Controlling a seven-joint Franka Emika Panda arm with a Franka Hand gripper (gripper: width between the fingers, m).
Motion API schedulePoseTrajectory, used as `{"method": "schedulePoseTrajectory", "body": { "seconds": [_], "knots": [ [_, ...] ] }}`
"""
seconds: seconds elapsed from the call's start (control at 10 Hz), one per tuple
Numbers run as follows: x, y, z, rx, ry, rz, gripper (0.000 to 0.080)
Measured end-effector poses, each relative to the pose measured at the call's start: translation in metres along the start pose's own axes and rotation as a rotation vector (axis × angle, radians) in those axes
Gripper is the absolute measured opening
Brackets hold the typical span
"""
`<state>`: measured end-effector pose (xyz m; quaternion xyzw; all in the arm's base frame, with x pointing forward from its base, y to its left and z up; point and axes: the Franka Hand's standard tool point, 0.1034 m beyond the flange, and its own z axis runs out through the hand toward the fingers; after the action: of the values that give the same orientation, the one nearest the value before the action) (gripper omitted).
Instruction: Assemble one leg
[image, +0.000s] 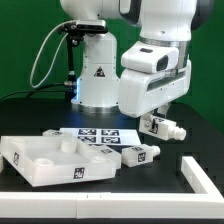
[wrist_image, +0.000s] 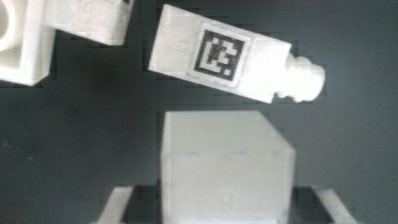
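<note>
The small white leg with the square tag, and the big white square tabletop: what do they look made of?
The stubby white leg: probably hard matte plastic, judging by its crisp edges and stepped end. Its black-and-white tag looks like a printed sticker. The white tray-like tabletop: seemingly the same plastic, evenly white, no shine.

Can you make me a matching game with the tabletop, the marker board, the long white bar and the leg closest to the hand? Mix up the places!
Things:
1 tabletop
2 marker board
3 long white bar
4 leg closest to the hand

Places:
A at the exterior view's right edge
B at the exterior view's left, near the front
C flat in the middle, in front of the robot's base
D lying on its side, right of the middle in the exterior view

Pairs: 1-B, 2-C, 3-A, 4-D
</note>
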<state>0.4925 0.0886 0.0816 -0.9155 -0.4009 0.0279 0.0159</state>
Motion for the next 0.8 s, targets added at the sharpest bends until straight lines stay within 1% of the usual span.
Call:
{"method": "schedulePoseTrajectory", "body": {
  "seconds": [0.1, 0.2, 0.3, 0.6, 0.7, 0.8],
  "knots": [
    [-0.019, -0.027, 0.008, 0.005, -0.004, -0.004, 0.0285],
    [-0.03, -0.049, 0.018, 0.011, -0.006, -0.001, 0.0285],
    [-0.034, -0.061, 0.026, 0.01, 0.007, 0.016, 0.0285],
    [-0.035, -0.061, 0.028, 0.014, 0.001, 0.011, 0.0285],
    [-0.034, -0.064, 0.032, 0.016, 0.003, 0.023, 0.0285],
    [-0.031, -0.078, 0.047, 0.024, 0.01, 0.053, 0.0285]
  ]
}}
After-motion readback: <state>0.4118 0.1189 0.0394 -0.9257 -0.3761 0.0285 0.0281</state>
